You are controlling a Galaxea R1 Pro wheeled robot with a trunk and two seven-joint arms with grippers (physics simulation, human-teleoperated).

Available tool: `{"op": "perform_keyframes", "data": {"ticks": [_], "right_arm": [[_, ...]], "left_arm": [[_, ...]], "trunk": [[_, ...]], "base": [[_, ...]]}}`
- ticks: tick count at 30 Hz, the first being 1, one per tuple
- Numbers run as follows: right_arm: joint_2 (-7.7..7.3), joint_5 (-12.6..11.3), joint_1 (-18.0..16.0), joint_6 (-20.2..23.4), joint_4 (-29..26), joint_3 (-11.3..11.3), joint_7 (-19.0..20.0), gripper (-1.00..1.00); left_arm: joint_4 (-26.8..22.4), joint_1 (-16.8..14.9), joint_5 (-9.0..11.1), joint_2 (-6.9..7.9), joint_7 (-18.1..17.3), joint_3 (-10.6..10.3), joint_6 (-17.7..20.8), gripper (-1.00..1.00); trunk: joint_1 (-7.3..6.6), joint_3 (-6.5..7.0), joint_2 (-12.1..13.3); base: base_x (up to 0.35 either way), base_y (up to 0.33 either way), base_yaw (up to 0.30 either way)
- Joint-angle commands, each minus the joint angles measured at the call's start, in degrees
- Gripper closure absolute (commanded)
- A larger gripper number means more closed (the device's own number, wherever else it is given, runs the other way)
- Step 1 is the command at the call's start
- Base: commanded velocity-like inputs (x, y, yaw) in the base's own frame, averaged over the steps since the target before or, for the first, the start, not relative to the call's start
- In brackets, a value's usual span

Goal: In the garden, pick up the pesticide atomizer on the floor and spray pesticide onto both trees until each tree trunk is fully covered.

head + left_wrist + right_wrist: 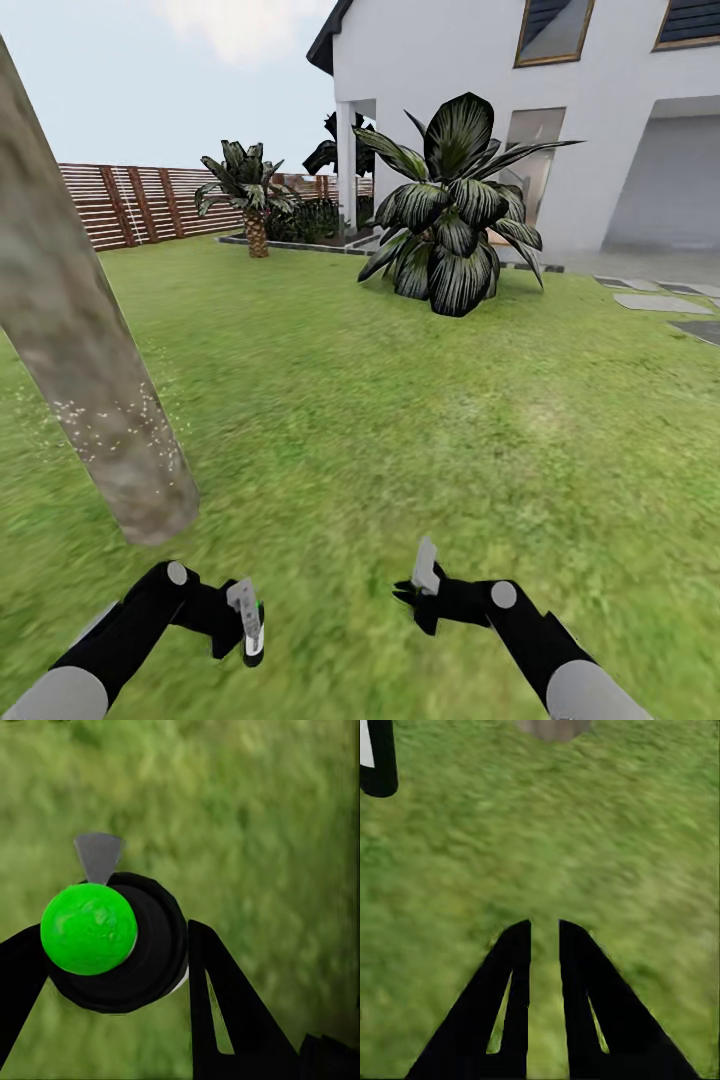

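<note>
nothing readable is showing anywhere here, no labels, brands, numbers or signs, not on the house (500,90), the fence (140,200) or the bottle with the green cap (88,928).

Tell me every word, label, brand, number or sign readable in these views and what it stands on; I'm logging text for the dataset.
None: no readable text in any view.
The pesticide atomizer between the left gripper's jaws shows a plain green cap and black-and-white body, no readable label.
The tree trunk, fence and house carry no lettering or signs.
</note>
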Motion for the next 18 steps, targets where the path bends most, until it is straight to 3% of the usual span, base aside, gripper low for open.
{"op": "perform_keyframes", "data": {"ticks": [1, 4, 7, 11, 16, 18], "right_arm": [[0.34, 0.6, 0.0, -0.3, -0.5, 0.1, 0.1, 1.0], [1.29, 3.1, -0.1, 1.5, -1.9, 0.2, 1.3, 1.0], [2.65, 5.8, -0.1, 4.4, -5.6, 0.2, 8.3, 1.0], [3.97, 6.3, -0.2, 5.8, -7.8, 0.2, 10.0, 1.0], [4.55, 6.4, -0.2, 5.9, -8.1, 0.2, 10.2, 1.0], [4.8, 6.4, -0.2, 5.9, -8.7, 0.2, 10.3, 1.0]], "left_arm": [[-0.1, 0.0, 0.0, -0.26, -0.2, -0.4, 0.6, 1.0], [-0.1, -0.6, -0.1, -1.87, -0.2, -0.7, 0.7, 1.0], [-0.1, -1.2, -0.1, -3.29, -0.2, -2.8, 0.7, 1.0], [-0.1, -2.3, -0.1, -4.71, -0.1, -6.6, 0.8, 1.0], [-0.1, -2.5, -0.2, -7.21, -0.1, -7.3, 0.8, 1.0], [-0.1, -2.5, -2.1, -8.15, -0.1, -7.3, 0.8, 1.0]], "trunk": [[-0.01, -0.05, 0.0], [-0.01, -0.05, 0.0], [-0.01, -0.05, 0.0], [-0.01, -0.05, 0.0], [-0.01, -0.05, 0.0], [-0.01, -0.05, 0.0]], "base": [[0.0, 0.0, 0.0], [0.0, 0.0, 0.0], [0.0, 0.0, 0.0], [0.0, 0.0, 0.0], [0.0, 0.0, 0.0], [0.0, 0.0, 0.0]]}}
